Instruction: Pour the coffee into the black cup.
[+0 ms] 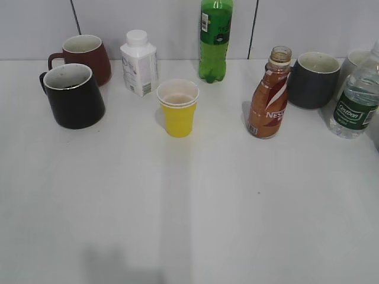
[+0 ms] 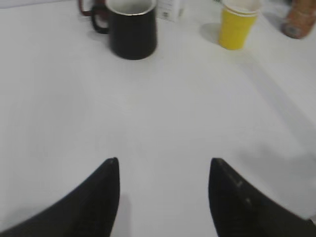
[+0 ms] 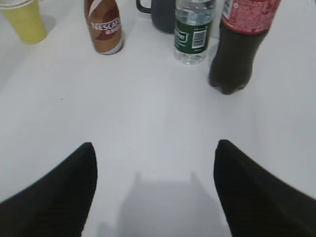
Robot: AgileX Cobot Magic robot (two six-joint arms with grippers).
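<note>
left gripper point(image 2: 163, 197) spread (empty) | black cup point(image 2: 132, 30) far ahead, left

I worked over a plain white tabletop point(image 1: 195, 207), matte and nearly featureless, which filled most of what I saw. At its far edge it met a pale grey wall point(image 1: 160, 23) of large flat panels, split by thin dark seams that ran slightly off vertical, one toward the left and one toward the right. The light was soft and even and came from above, so shadows on the surface stayed short and faint. A blurred grey shadow point(image 1: 121, 263) lay at the near edge of the tabletop, and a dim, paler band ran from it toward the middle.
</note>
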